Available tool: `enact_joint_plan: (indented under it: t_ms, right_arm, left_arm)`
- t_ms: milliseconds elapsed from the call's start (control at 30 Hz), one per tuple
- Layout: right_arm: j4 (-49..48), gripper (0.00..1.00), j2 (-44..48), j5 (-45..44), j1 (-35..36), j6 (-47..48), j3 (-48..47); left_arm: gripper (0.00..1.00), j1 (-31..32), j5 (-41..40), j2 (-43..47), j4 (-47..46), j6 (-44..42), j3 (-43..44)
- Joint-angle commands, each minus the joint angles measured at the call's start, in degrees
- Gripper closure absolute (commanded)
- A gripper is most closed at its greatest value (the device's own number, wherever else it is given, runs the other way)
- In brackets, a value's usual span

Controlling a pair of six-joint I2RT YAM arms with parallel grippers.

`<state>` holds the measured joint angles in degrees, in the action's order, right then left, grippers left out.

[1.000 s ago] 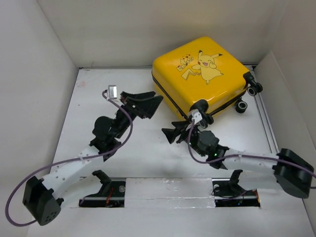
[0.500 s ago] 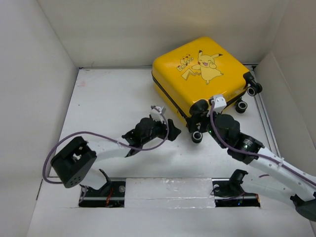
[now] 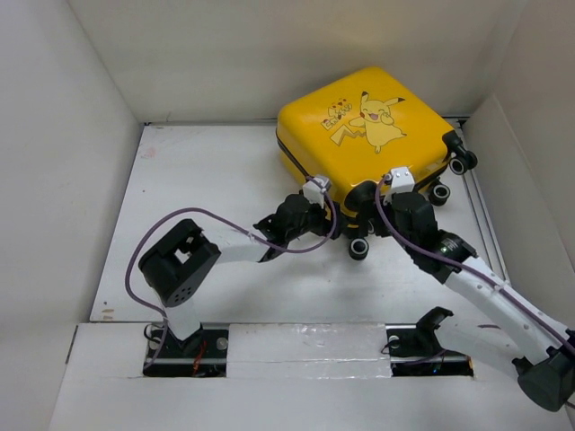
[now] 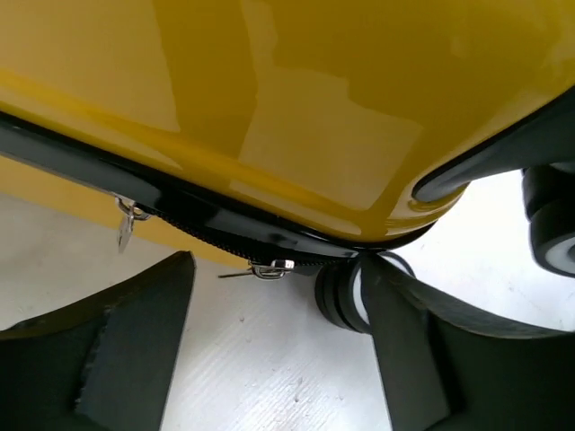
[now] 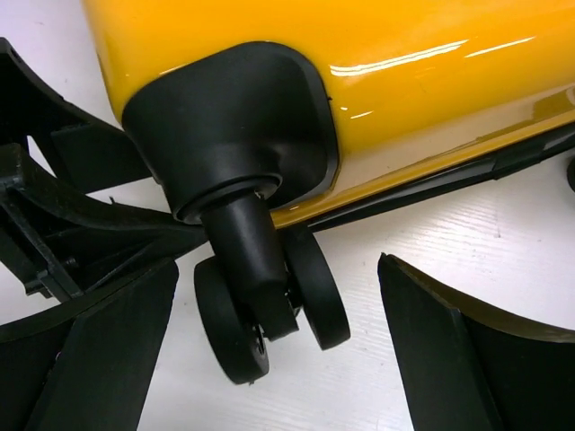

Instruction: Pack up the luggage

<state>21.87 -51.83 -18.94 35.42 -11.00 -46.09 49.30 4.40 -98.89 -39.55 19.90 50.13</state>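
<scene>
The yellow Pikachu luggage lies flat and zipped shut at the back right of the table. My left gripper is open at its near corner. In the left wrist view the open gripper sits just below the black zipper line, with a metal zipper pull between the fingers and a second pull further left. My right gripper is open at the same corner. In the right wrist view the gripper straddles a black caster wheel without touching it.
White walls enclose the table on the left, back and right. Other caster wheels stick out on the luggage's right side, and one wheel sits between the two grippers. The left gripper's fingers show close by in the right wrist view.
My left arm has swung from the table's middle left over to the luggage's near corner. My right gripper has moved up to the corner wheel. The luggage has not moved.
</scene>
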Motion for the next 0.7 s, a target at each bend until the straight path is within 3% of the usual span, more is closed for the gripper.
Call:
enact_joint_plan:
  t_ms: [0, 133, 200, 267, 300, 333, 400, 433, 467, 500, 533, 633, 667]
  right_arm:
    - [-4.0, 0.01, -1.1, 5.8, -2.2, 2.5, -0.1]
    - [-7.1, 0.03, -2.2, 10.7, -5.6, 3.0, 1.1]
    - [-7.8, 0.16, -2.9, 13.2, -6.4, 3.5, 1.6]
    - [-9.1, 0.23, -2.9, 14.5, -7.0, 3.5, 2.1]
    - [-9.1, 0.35, -3.4, 15.1, -7.0, 3.5, 2.1]
    - [-9.1, 0.38, -3.4, 15.1, -7.0, 3.5, 2.1]
    - [-9.7, 0.47, -3.4, 16.4, -8.2, 3.5, 2.7]
    - [-9.7, 0.57, -3.4, 16.4, -8.2, 3.5, 3.3]
    - [-10.5, 0.64, -3.4, 17.3, -8.7, 3.5, 3.3]
    - [-10.5, 0.72, -3.4, 18.1, -9.2, 3.5, 3.9]
    - [-10.5, 0.85, -3.4, 18.1, -9.2, 3.5, 3.9]
    - [-10.5, 0.99, -2.7, 18.1, -9.8, 3.5, 5.0]
    - [-10.5, 1.00, -2.2, 18.6, -9.8, 3.5, 5.6]
  left_arm:
    - [0.32, -0.5, 1.6, -0.4, -0.6, -2.5, 3.0]
    - [0.43, -0.5, 1.6, -1.0, -0.1, -3.0, 4.3]
    - [0.48, -0.5, 1.6, -2.2, 0.7, -3.5, 4.9]
    - [0.54, -0.5, 0.9, -2.2, 0.7, -3.6, 4.9]
    - [0.56, -0.5, 0.3, -2.2, 0.7, -3.6, 4.9]
    - [0.59, -0.5, 0.3, -2.2, 0.7, -4.2, 4.9]
    - [0.69, -0.5, -0.4, -2.7, 1.2, -5.0, 5.5]
    - [0.73, -0.5, -0.4, -2.7, 1.8, -5.0, 6.0]
    - [0.79, -0.5, -1.0, -3.2, 1.8, -5.6, 6.0]
    - [0.92, -0.5, -1.6, -3.2, 2.5, -6.3, 6.6]
    - [0.99, -0.5, -1.6, -3.2, 2.5, -6.3, 7.1]
    - [1.00, -0.5, -4.7, -3.2, 4.0, -7.3, 7.1]
    - [1.00, -0.5, -5.5, -3.2, 4.7, -7.3, 7.1]
